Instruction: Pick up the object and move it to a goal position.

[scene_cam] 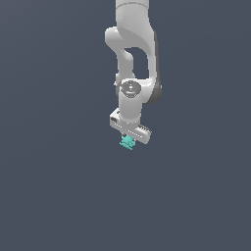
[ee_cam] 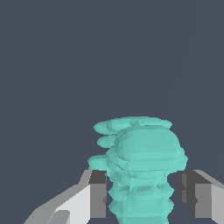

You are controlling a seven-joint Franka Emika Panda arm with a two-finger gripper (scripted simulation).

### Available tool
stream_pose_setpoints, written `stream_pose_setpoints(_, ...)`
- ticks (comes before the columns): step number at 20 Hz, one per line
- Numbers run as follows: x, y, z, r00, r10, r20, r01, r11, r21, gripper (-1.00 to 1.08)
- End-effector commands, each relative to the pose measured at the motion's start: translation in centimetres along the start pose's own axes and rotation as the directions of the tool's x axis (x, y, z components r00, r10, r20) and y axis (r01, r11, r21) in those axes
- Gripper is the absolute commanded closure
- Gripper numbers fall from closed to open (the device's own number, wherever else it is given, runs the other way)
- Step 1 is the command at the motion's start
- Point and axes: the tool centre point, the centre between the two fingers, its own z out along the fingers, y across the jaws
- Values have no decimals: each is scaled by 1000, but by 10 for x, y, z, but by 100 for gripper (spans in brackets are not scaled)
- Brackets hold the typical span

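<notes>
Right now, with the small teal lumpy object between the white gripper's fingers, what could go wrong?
1. In the wrist view, the small teal lumpy object sits between the fingers, yet gaps show on both sides, so the white gripper may not be gripping it firmly.
2. Its ridged, irregular surface could let it twist or slip.
3. The exterior view shows it hanging just under the gripper; a fast move might drop it.

The tiny teal lumpy object (scene_cam: 127, 142) sits directly below the white arm's gripper (scene_cam: 129, 139), between its two fingers (ee_cam: 97, 194); contact with the pads seems likely but is unclear.
</notes>
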Motion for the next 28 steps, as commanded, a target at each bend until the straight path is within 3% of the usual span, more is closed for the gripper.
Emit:
stream_pose_setpoints(1, 8, -5, -11, 1000, 0, 0, 0, 1000, -1, 108)
stream_pose_setpoints(17, 79, -49, -109, 1000, -4, 8, 4, 1000, -6, 108)
stream_pose_setpoints(28, 109, -68, -147, 1000, -5, 12, 5, 1000, -7, 108)
